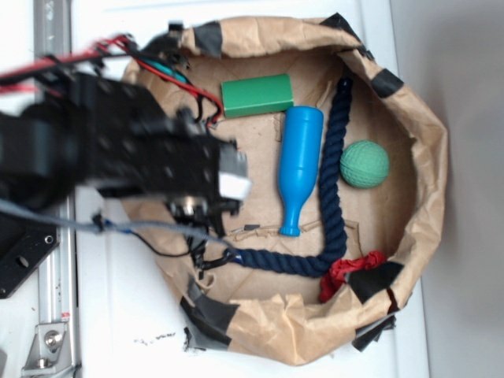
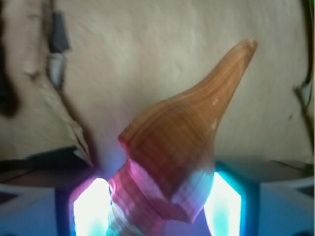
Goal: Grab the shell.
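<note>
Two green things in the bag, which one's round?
The green ball, beside the dark rope at the bag's right side. The other, the green block, is a flat-sided box.

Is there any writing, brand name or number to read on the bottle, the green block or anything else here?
None that can be read.
Blue bottle: no label showing.
Green block: plain.
Green ball: plain.
Shell: only grain stripes.
Robot arm: too blurred to tell.

Shell [image 2: 182, 147]: glossy, smooth, fine-ribbed. Basin wall [image 1: 425, 134]: creased matt brown paper. Bottle [image 1: 298, 161]: smooth blue plastic. Rope [image 1: 335, 150]: twisted navy fibre.
</note>
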You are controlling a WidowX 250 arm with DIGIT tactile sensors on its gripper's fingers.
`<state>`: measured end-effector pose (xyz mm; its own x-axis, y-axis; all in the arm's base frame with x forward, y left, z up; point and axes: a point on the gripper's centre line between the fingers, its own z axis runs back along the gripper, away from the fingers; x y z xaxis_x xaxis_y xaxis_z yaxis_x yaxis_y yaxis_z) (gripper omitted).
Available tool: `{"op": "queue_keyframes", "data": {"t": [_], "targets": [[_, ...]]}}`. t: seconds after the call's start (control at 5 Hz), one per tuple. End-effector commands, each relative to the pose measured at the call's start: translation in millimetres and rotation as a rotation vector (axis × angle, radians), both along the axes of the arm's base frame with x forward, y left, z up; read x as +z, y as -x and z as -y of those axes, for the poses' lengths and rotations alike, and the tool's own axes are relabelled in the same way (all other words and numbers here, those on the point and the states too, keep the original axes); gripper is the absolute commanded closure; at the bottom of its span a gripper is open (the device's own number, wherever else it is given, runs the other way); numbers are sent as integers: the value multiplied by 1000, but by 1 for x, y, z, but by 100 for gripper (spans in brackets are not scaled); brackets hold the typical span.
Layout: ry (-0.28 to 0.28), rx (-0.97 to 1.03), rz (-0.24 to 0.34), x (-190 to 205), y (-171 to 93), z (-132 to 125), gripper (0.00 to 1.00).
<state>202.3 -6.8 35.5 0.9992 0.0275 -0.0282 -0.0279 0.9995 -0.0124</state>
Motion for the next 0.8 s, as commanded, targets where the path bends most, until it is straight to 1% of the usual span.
{"op": "queue_keyframes", "data": {"t": [0.0,0.2,0.4,0.6], "targets": [[106,27,323,114,-30,3,100],[86,68,305,136,-41,6,100],[83,95,272,123,-46,6,100],[61,92,267,118,-49,8,100]]}}
